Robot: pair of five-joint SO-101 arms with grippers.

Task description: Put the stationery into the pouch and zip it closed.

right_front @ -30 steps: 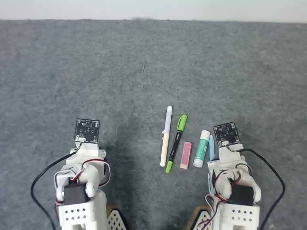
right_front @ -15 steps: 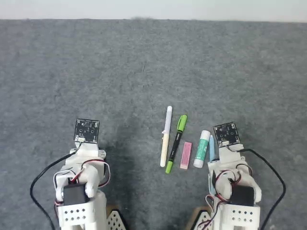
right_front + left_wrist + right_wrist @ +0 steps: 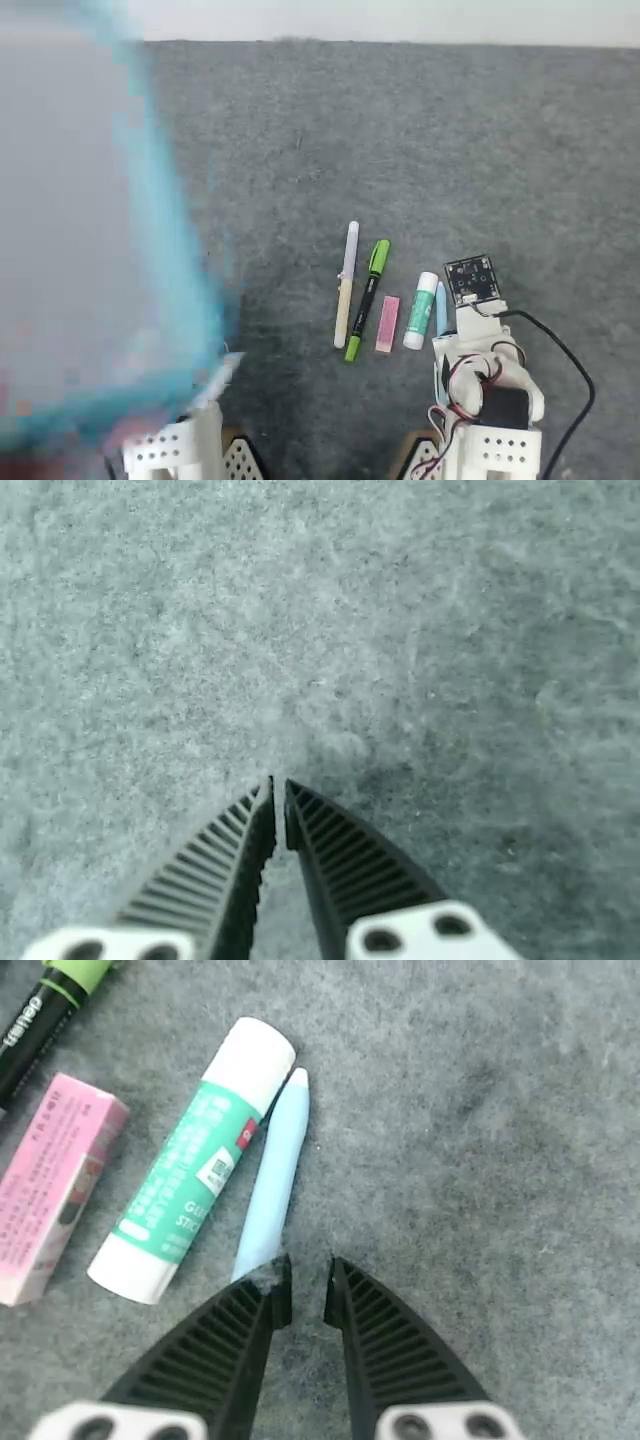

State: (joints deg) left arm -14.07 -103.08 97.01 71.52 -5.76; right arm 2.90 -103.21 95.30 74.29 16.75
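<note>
trouble looks likeliest from the blurred grey shape (image 3: 90,230) with a pale blue edge that spreads across the left of the high view, in front of most of the left arm (image 3: 172,452). it may be the pouch, though that cannot be told, and if set down carelessly it could land on that arm or out of reach. the left gripper (image 3: 279,800) hangs over the bare grey felt mat (image 3: 400,130), jaws closed on nothing. the right gripper (image 3: 308,1285) is all but closed, with a thin slit between the jaws, and is empty. its tips sit just beside the middle of the pale blue stick (image 3: 275,1175). going in that narrow could shove the stick into the glue stick (image 3: 195,1160) lying against it and roll both. the pink eraser (image 3: 55,1185), green highlighter (image 3: 367,298) and white pen (image 3: 346,285) lie in the same row between the arms, nearer the right one.
</note>
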